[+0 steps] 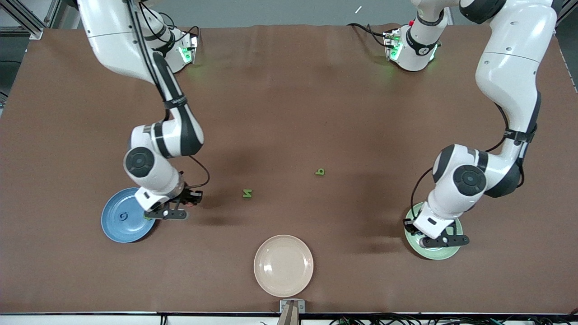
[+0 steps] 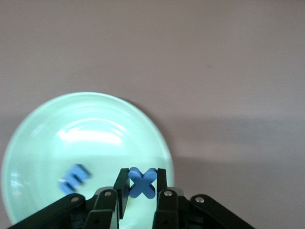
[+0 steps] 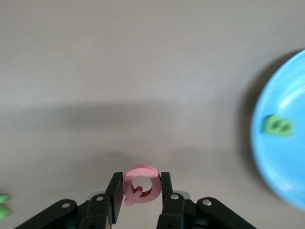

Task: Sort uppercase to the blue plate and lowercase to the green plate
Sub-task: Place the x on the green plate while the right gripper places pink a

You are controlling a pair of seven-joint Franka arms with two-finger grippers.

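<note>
While green plate [image 2: 28, 157] holds blue m [image 2: 74, 177], left end effector [image 2: 142, 185] grips blue x [image 2: 142, 182]

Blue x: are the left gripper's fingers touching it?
Touching. The left wrist view shows the left gripper fingers pressed against both sides of the blue x.

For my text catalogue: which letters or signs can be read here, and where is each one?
"x": blue block in left end effector, over green plate.
"Q": pink block in right end effector.
"G": on blue plate.
"N" or "Z": green block, table.
"b": green block, table.
Others blurred.
</note>
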